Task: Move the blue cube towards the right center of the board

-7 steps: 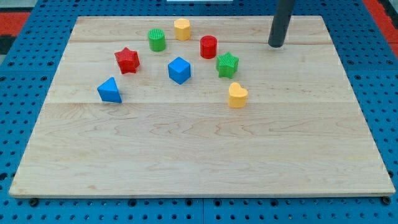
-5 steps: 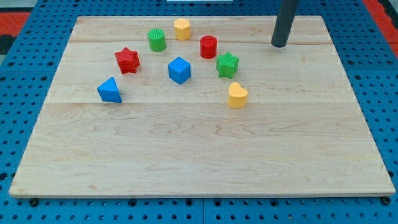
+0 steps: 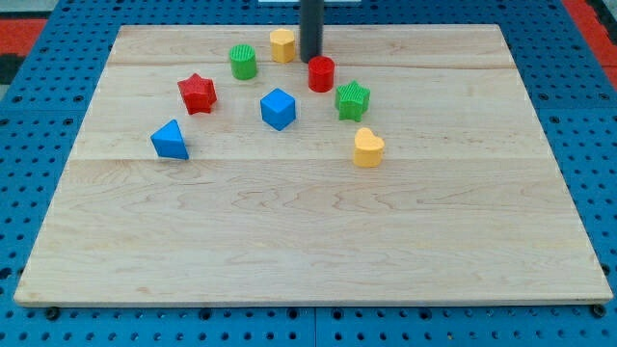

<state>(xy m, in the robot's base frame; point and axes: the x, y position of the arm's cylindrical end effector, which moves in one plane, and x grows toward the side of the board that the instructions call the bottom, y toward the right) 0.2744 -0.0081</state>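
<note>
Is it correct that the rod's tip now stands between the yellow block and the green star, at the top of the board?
Not quite. In the camera view my tip stands between the yellow block and the red cylinder; the green star lies farther toward the view's bottom right.

So my rod's hanging straight down, dead vertical, coming in from the top edge of the frame just left of centre. My tip (image 3: 310, 61) sits low in the upper-middle area.
</note>
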